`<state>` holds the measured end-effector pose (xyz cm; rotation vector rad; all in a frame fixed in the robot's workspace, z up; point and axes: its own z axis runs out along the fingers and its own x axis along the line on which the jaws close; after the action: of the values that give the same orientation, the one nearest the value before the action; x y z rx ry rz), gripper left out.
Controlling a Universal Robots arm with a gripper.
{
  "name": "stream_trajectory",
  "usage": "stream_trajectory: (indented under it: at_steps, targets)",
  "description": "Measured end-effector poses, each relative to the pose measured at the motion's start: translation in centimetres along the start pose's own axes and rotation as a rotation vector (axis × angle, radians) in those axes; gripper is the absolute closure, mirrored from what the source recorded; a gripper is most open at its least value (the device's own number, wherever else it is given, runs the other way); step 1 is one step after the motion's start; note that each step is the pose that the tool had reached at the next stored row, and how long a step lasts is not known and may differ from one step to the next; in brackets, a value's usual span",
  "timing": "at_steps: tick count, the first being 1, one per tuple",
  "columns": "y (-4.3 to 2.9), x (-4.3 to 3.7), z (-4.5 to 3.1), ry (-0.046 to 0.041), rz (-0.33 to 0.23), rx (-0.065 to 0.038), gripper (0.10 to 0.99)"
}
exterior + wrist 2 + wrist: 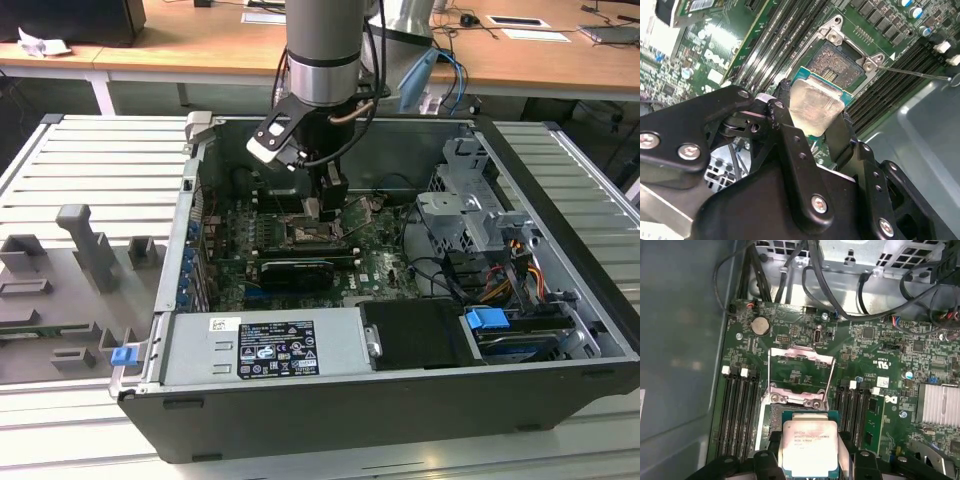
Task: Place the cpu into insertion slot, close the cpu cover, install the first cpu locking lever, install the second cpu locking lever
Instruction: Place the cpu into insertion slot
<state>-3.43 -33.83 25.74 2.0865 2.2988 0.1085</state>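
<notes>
I have the gripper (812, 120) clamped on the cpu (807, 445), one finger on each of two opposite edges, metal top facing up. In both wrist views the chip hangs level just above the insertion slot (840, 62), partly overlapping it and not seated; I can see the slot's dark contact field bare beyond the chip's far edge. In the exterior view the arm stands over the middle of the green board (385, 262), toward the far side of the open computer case (330, 410).

By my reading, I am within the first step. The cpu cover (799, 350) is swung back and stands raised beyond the slot. The locking levers (830, 377), thin rods along its sides, look unlatched. So placing the chip, closing the cover and both levers are left.
</notes>
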Motion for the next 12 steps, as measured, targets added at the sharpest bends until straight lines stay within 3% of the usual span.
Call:
stream_trajectory:
  at_steps: [1, 4, 12]
  targets:
    - [-0.03, -0.01, 0.37, -0.0044, 0.059, -0.001, 0.557]
    - [-0.05, -0.01, 0.64, -0.0088, 0.115, -0.002, 0.557]
    - [-0.08, -0.01, 1.05, -0.0096, 0.129, -0.003, 0.557]
